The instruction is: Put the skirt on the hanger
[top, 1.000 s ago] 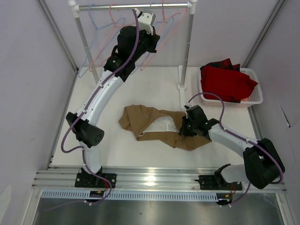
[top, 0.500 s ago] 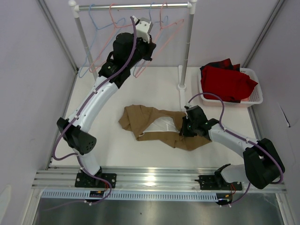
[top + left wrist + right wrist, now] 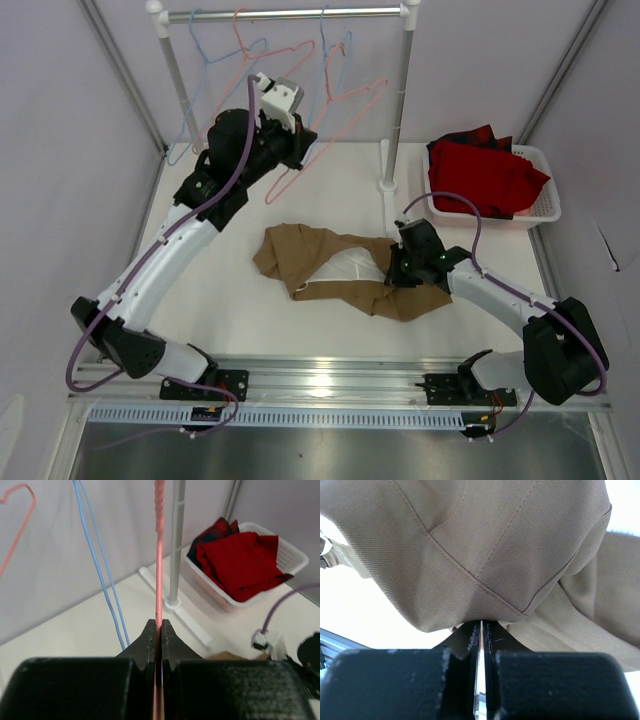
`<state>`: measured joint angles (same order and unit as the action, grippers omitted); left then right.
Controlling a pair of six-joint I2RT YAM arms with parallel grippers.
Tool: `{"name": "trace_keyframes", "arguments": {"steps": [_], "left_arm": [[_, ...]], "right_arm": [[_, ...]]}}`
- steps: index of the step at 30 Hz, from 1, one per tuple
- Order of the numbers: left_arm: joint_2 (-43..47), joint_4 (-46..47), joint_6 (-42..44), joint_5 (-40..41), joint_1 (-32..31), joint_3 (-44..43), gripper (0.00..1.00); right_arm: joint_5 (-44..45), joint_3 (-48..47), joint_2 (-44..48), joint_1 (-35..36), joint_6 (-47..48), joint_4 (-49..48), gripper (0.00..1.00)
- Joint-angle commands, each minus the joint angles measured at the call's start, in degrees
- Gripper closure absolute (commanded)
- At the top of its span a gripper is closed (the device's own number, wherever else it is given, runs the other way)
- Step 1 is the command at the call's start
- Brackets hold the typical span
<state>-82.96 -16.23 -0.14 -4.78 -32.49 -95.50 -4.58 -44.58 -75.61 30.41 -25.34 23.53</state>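
The tan skirt [image 3: 320,262] lies crumpled on the white table between the arms. My right gripper [image 3: 398,272] rests on its right end. In the right wrist view the right gripper [image 3: 481,625] is shut, with a pale sliver of cloth between the jaws and the skirt's [image 3: 495,545] folds bunched over the fingertips. My left gripper [image 3: 297,148] hangs below and in front of the rack's rail. It is shut [image 3: 158,626] on the thin salmon-pink wire of the hanger [image 3: 159,570], which runs straight up from the jaws.
The clothes rack's rail [image 3: 290,14] crosses the back, with its right post [image 3: 400,100] and foot standing on the table. Blue hangers [image 3: 200,70] and another pink one [image 3: 240,40] hang from it. A white basket [image 3: 540,205] holding red cloth [image 3: 485,175] stands at the back right.
The left arm has swung left and down from the rail, carrying the pink hanger with it. The right arm and the skirt have stayed in place.
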Motion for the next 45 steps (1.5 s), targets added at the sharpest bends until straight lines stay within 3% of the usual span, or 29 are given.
{"name": "trace_keyframes", "arguments": {"steps": [1,9,20,33,45], "left_arm": [[6.0,2.8,-2.4,-1.5,-1.6,5.5,1.0],[19.0,1.8,-6.3,1.1,-7.2,23.8,1.0],[32.9,-6.9,-9.4,1.0,-12.1,35.2,1.0],[35.9,-16.9,-6.7,0.8,-16.9,37.0,1.0],[38.4,-20.3,-6.5,-1.7,-17.7,39.1,1.0]], "right_arm": [[0.1,-3.1,1.5,-0.6,1.3,2.0,1.0],[-0.7,-4.8,0.8,-1.8,1.9,4.2,1.0],[-0.8,-7.3,-1.7,-3.0,2.1,5.8,1.0],[-1.5,-7.3,-2.5,-4.6,0.8,5.9,1.0],[-2.0,-8.1,-4.4,-6.1,0.5,5.7,1.0]]}}
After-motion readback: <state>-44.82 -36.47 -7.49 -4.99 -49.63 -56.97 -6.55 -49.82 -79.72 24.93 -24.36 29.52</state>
